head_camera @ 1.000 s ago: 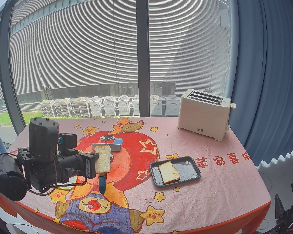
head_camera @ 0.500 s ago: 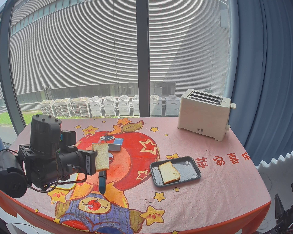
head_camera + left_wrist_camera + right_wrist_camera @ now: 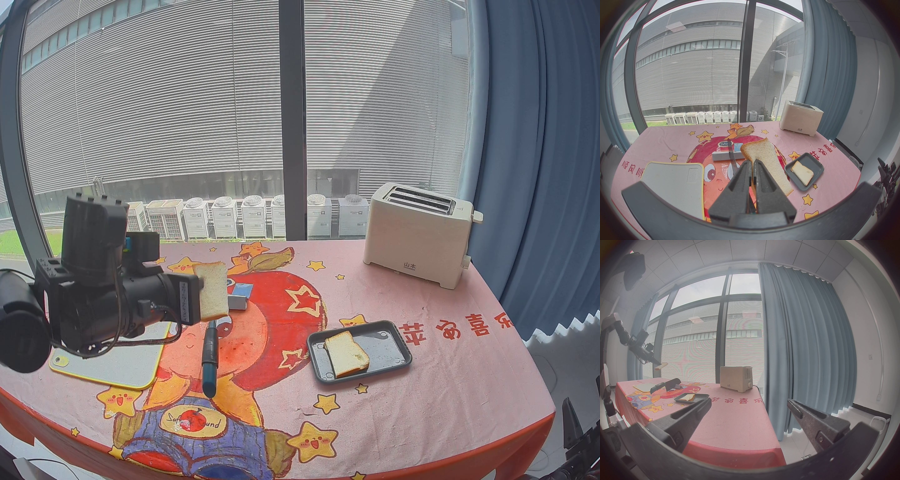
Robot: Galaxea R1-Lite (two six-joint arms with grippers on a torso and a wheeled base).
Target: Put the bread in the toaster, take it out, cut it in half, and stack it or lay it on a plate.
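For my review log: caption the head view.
Left gripper holds a bread slice aloft; another piece lies in the tray.

The tablecloth [image 3: 400,400] is pink with an orange-red border, printed with a big red apple, yellow smiling stars, red characters and a cartoon figure in blue. At its 2 o'clock the toaster [image 3: 417,234] is cream. At 4 o'clock of the apple, the tray [image 3: 384,347] is dark grey, and the bread half [image 3: 345,354] on it is pale yellow with a tan crust. The slice [image 3: 213,290] in the black left gripper [image 3: 199,300] is white, golden-edged. The knife [image 3: 209,369] has a teal handle. At 9 o'clock the cutting board [image 3: 115,365] is white, rimmed yellow. The curtain [image 3: 537,156] is blue-grey.
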